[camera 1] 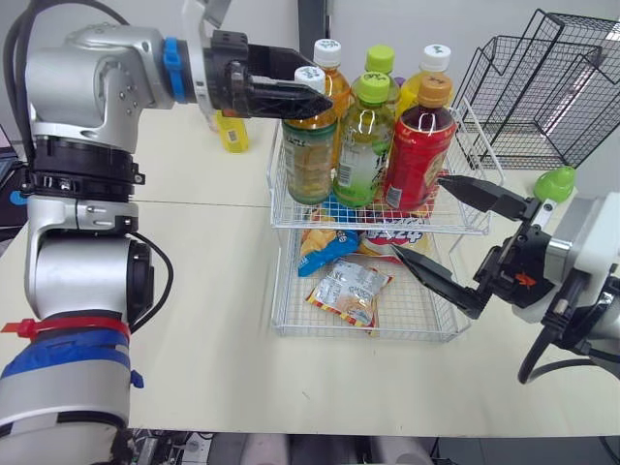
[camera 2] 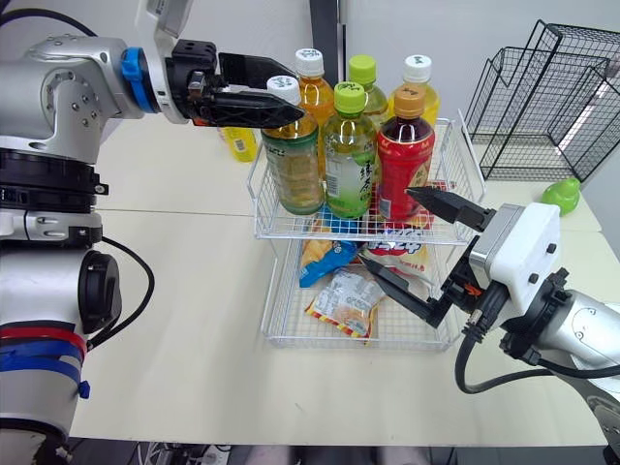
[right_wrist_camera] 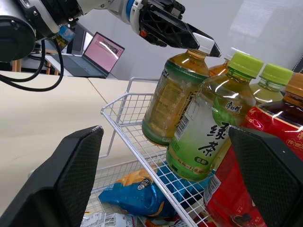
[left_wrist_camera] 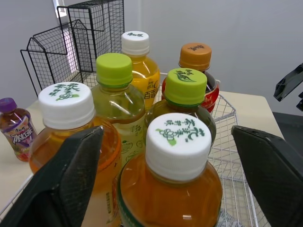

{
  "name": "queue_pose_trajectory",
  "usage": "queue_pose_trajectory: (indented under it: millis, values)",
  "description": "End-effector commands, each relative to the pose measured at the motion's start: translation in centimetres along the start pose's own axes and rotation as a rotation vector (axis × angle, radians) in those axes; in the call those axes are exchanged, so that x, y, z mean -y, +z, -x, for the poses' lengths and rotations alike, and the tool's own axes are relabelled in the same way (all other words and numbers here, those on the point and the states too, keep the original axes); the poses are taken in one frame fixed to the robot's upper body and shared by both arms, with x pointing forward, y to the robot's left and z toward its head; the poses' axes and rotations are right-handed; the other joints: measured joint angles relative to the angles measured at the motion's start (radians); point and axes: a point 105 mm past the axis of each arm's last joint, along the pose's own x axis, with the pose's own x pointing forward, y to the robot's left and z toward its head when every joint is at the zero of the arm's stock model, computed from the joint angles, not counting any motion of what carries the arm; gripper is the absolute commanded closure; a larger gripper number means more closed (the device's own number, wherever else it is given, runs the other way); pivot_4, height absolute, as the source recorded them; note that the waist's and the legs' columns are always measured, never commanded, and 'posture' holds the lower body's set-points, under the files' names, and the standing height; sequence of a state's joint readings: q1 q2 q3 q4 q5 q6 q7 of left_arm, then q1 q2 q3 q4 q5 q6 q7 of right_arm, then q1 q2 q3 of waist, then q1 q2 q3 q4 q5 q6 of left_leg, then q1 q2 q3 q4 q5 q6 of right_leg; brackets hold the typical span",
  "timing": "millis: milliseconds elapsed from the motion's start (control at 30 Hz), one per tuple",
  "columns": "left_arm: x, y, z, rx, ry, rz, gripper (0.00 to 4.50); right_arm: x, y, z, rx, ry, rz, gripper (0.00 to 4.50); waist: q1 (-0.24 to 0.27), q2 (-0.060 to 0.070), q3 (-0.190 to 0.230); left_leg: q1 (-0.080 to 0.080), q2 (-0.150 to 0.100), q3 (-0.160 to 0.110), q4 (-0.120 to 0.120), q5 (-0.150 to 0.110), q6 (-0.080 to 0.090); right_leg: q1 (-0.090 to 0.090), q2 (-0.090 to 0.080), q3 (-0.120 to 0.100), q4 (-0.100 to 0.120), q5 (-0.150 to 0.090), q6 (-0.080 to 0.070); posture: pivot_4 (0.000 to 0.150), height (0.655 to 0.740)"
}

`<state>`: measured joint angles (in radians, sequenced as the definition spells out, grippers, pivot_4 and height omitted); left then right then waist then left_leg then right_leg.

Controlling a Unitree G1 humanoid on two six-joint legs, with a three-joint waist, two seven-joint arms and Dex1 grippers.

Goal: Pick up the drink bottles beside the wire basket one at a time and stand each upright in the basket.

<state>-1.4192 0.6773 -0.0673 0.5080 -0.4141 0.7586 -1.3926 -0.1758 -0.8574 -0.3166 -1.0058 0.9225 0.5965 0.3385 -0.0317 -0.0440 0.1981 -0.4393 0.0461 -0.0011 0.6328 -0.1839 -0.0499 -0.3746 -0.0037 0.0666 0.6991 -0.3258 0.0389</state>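
Note:
The upper tier of the white wire basket (camera 1: pixel 277 194) holds several upright drink bottles. At its front left stands a tea bottle with a white cap (camera 1: pixel 310 145). My left gripper (camera 1: pixel 305 95) is open around that cap, one finger on each side; a gap shows on both sides of the bottle (left_wrist_camera: pixel 177 142) in the left wrist view. Beside it are a bottle with a green cap (camera 1: pixel 363 136) and a red bottle with an orange cap (camera 1: pixel 418 145). My right gripper (camera 1: pixel 418 215) is open and empty, just off the basket's front right corner.
Snack packets (camera 1: pixel 349 291) lie in the basket's lower tier. A small yellow bottle (camera 1: pixel 231 131) stands on the table behind my left arm, and a purple bottle (left_wrist_camera: pixel 16 125) behind the basket. A green toy (camera 1: pixel 555 182) and black wire racks (camera 1: pixel 542 87) are at the back right.

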Motion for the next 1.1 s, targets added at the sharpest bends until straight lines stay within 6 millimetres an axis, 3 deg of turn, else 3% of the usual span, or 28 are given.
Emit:
queue_pose_trajectory:
  millis: [33,267,433,567,667,767,900,1000,1100]
  values:
    - [0.4,2.3,1.4,0.026,0.012,-0.082,0.03,0.1,0.8,0.1,0.025,-0.011,0.036,0.0,0.0,0.0,0.0,0.0,0.0,0.0,0.0,0.0,0.0,0.0,0.0,0.0,0.0,0.0,0.0,0.15,0.736]
    - [0.4,3.4,4.3,0.055,0.061,-0.085,0.03,1.0,1.3,1.3,-0.004,-0.03,0.028,0.0,0.0,0.0,0.0,0.0,0.0,0.0,0.0,0.0,0.0,0.0,0.0,0.0,0.0,0.0,0.0,0.15,0.736]
    - [-1.0,3.5,7.3,0.09,0.233,-0.081,0.03,3.5,2.3,2.9,-0.042,-0.067,0.012,0.0,0.0,0.0,0.0,0.001,0.0,0.0,0.0,0.0,0.0,0.001,0.0,0.0,0.0,0.0,0.0,0.15,0.736]
    - [-3.0,1.4,11.7,0.07,0.506,-0.093,0.03,6.9,3.3,5.2,-0.073,-0.178,0.051,0.0,-0.001,0.001,-0.001,0.003,0.0,0.001,0.0,0.0,0.0,0.002,0.0,0.0,0.0,0.0,0.0,0.15,0.736]
    - [-4.4,-1.4,14.1,-0.004,0.685,-0.128,0.03,10.1,3.5,6.7,-0.053,-0.313,0.084,0.0,0.0,0.001,-0.001,0.004,0.001,0.001,0.0,0.0,0.0,0.003,0.0,0.001,0.001,0.0,0.0,0.15,0.736]
    - [-5.4,-5.5,16.4,-0.083,0.866,-0.151,0.03,13.5,1.8,7.7,-0.055,-0.458,0.126,0.0,0.0,0.001,-0.001,0.005,0.001,0.001,0.001,0.0,0.0,0.004,-0.001,0.001,0.001,0.0,0.0,0.15,0.736]
    - [-5.4,-12.0,18.1,-0.175,1.064,-0.166,0.03,16.1,-2.8,8.2,-0.131,-0.544,0.15,0.0,0.0,0.001,-0.001,0.005,0.001,0.003,0.002,0.0,0.0,0.003,-0.002,0.003,0.002,0.0,0.0,0.15,0.736]
    - [-4.5,-15.9,18.2,-0.226,1.147,-0.179,0.03,17.4,-6.9,9.4,-0.204,-0.607,0.146,0.0,0.002,0.001,-0.001,0.004,0.001,0.003,0.001,0.0,0.0,0.002,-0.003,0.003,0.003,0.0,0.0,0.15,0.736]
    - [-3.8,-19.1,18.0,-0.227,1.215,-0.178,0.03,17.3,-11.7,11.2,-0.313,-0.664,0.156,0.0,0.009,0.001,-0.001,0.004,0.001,0.003,0.002,0.0,0.0,0.002,-0.005,0.002,0.003,0.0,0.0,0.15,0.736]
